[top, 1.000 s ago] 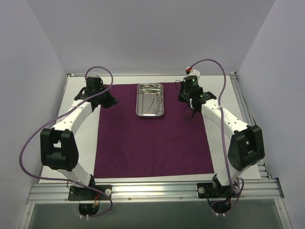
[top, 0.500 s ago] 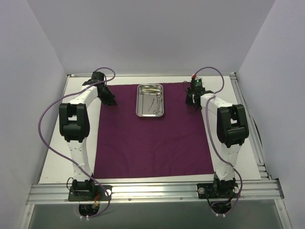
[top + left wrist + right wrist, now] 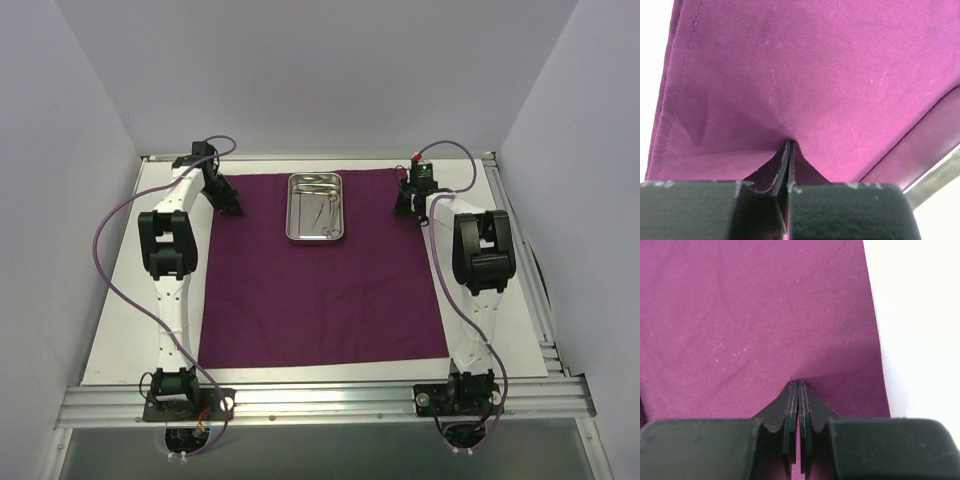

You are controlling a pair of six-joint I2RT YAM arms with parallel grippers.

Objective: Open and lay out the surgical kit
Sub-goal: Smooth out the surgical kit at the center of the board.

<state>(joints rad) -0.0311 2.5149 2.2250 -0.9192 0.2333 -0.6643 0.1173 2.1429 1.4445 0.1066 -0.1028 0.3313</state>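
Note:
The dark magenta cloth wrap (image 3: 320,290) lies spread flat on the white table. The steel tray (image 3: 292,215) sits on its far middle with the thin silver instruments (image 3: 325,208) inside. My left gripper (image 3: 230,207) is at the cloth's far left corner. In the left wrist view it (image 3: 789,146) is shut on a pinch of cloth (image 3: 790,75). My right gripper (image 3: 405,203) is at the far right corner. In the right wrist view it (image 3: 798,386) is shut, with cloth (image 3: 765,315) drawn up into its tips.
White table (image 3: 150,330) borders the cloth on both sides. A metal rail (image 3: 320,402) runs along the near edge. Grey walls enclose the left, right and back. Purple cables loop off both arms.
Both arms have stretched out toward the back, elbows moving from the near sides to beside the cloth. The grippers stayed at the far corners, the right one shifting slightly right.

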